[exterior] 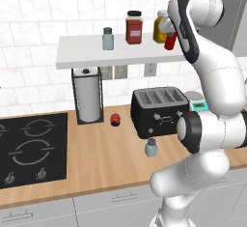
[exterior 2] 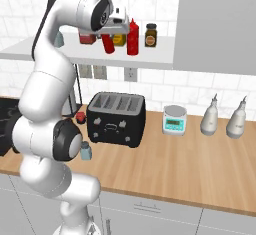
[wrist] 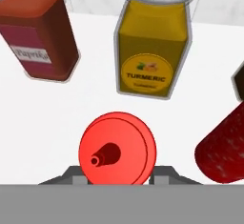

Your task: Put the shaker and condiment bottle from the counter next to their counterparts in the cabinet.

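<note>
Holding the condiment bottle (wrist: 117,149) in my tool (exterior 2: 111,35), I am up at the cabinet (exterior: 77,57) shelf, with the fingers clamped on the bottle's sides and its nozzle pointing back at my hand camera. Just beside it, to the right in the right base view, stands its counterpart (exterior 2: 132,37), the matching red squeeze bottle. Behind them are the turmeric jar (wrist: 152,39) and the paprika jar (wrist: 40,35). The held bottle seems low over the white board, but I cannot tell whether its base touches yet. So the first half is, by my judgement, nearly done: only setting down and letting go remain. Farther along the shelf the matching shaker (exterior: 107,38) waits alone. The shaker (exterior: 151,147) I must fetch sits on the table (exterior: 96,158), just in front of the toaster (exterior: 159,110), untouched.
</note>
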Controlling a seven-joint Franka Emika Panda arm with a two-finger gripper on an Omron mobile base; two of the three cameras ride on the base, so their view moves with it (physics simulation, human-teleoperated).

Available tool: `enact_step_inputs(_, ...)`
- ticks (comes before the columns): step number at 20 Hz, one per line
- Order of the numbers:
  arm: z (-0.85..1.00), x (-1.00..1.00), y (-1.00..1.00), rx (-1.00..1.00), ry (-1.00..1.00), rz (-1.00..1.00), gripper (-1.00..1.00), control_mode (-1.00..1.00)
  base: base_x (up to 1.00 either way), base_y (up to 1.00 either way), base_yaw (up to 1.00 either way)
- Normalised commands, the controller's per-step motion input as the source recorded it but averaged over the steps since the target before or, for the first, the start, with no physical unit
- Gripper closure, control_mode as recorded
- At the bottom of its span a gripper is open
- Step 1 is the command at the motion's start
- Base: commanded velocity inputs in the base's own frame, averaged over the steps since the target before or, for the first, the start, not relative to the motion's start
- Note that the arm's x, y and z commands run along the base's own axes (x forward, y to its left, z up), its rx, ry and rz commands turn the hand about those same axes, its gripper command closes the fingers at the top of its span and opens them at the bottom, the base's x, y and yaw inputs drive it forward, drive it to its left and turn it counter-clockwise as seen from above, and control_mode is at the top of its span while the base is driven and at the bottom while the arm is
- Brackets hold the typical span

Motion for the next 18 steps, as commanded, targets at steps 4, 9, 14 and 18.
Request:
enact_step_inputs(4, 0.00, 0.10, 0.00, 0.00, 0.03, 0.00, 1.00, -1.00, 0.00, 0.00, 0.00)
enact_step_inputs(9, -0.14, 0.29, -0.02, -0.01, 0.10, 0.00, 1.00, -1.00, 0.00, 0.00, 0.00)
enact_step_inputs(14, -0.23, 0.15, -0.15, 0.00, 0.07, 0.01, 1.00, -1.00, 0.00, 0.00, 0.00)
enact_step_inputs(18, -0.19, 0.08, -0.21, 0.00, 0.05, 0.03, 1.00, -1.00, 0.00, 0.00, 0.00)
